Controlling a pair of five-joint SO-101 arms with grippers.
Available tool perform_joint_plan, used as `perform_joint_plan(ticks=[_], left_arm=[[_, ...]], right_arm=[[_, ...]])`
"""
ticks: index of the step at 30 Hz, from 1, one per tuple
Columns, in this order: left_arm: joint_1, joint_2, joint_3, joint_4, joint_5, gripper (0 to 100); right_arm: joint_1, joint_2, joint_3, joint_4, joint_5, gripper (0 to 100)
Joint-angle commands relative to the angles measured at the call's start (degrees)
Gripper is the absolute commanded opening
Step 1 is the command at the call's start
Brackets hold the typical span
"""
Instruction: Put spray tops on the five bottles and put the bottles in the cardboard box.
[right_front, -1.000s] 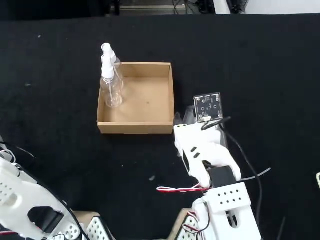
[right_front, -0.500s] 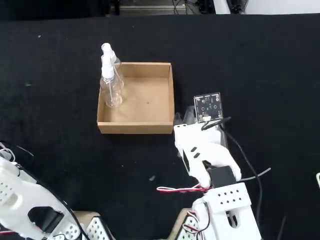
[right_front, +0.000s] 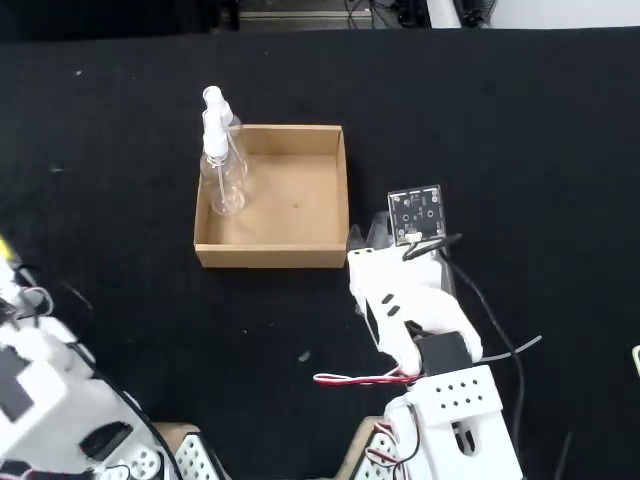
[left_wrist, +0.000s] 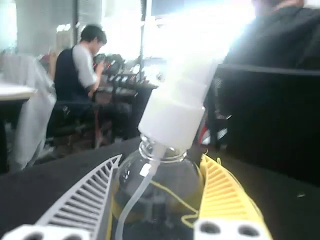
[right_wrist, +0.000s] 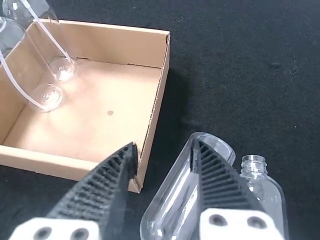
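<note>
My left gripper (left_wrist: 162, 161) is shut on a clear bottle (left_wrist: 167, 187) with a white spray top (left_wrist: 175, 117), held upright between its grey and yellow fingers. The cardboard box (right_front: 322, 190) sits mid-table, and two topped bottles (right_front: 222, 165) stand in its far left corner, seen also as bottle bases (right_wrist: 47, 95) in the right wrist view. My right gripper (right_wrist: 163, 147) is open beside the box's near right corner (right_wrist: 150, 145). A clear bottle without a top (right_wrist: 167, 210) lies under its right finger. Another open-necked bottle (right_wrist: 255, 175) lies just beyond.
The right arm (right_front: 410, 310) stands right of the box and the left arm (right_front: 45, 400) is at the table's near left corner. Black cloth (right_front: 520, 130) covers the table around the box. Cables (right_front: 500, 345) trail beside the right arm.
The left arm has shifted at the near left corner of the table, rising along the left edge. The right arm, box and boxed bottles have not moved.
</note>
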Motion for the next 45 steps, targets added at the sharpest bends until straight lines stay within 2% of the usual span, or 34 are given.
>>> perform_joint_plan(ticks=[1, 5, 8, 17, 19, 24, 28, 35, 45], left_arm=[[7.6, -13.98, 8.4, 2.55, -0.53, 3], [14.29, -24.7, 11.38, 8.44, -0.26, 3], [19.65, -32.97, 11.38, 15.82, -0.18, 3], [33.45, -60.66, 8.4, 53.27, -0.18, 3], [36.26, -66.9, 8.48, 58.81, 0.18, 3], [42.15, -81.14, 10.33, 69.8, 7.21, 3], [45.93, -88.79, 13.58, 73.14, 9.85, 3], [54.73, -90.37, 15.25, 75.16, 7.03, 3], [55.96, -81.85, 9.89, 75.08, 7.3, 3]], right_arm=[[-0.44, -1.45, -0.66, -1.32, 0.53, 15.9], [-0.44, -1.45, -0.66, -1.32, 0.53, 15.9], [0.18, -1.45, -0.66, -1.32, 0.53, 15.9], [5.36, -1.45, -1.63, -1.67, 0.18, 15.9], [5.19, -1.45, -1.54, -1.67, 0.18, 15.9], [5.27, -1.45, -1.54, -1.67, 0.18, 15.9], [5.36, -1.45, -1.54, -1.67, 0.18, 15.9], [5.36, -1.45, -1.63, -1.67, 0.18, 15.9], [5.36, -1.45, -1.63, -1.67, 0.18, 15.9]])
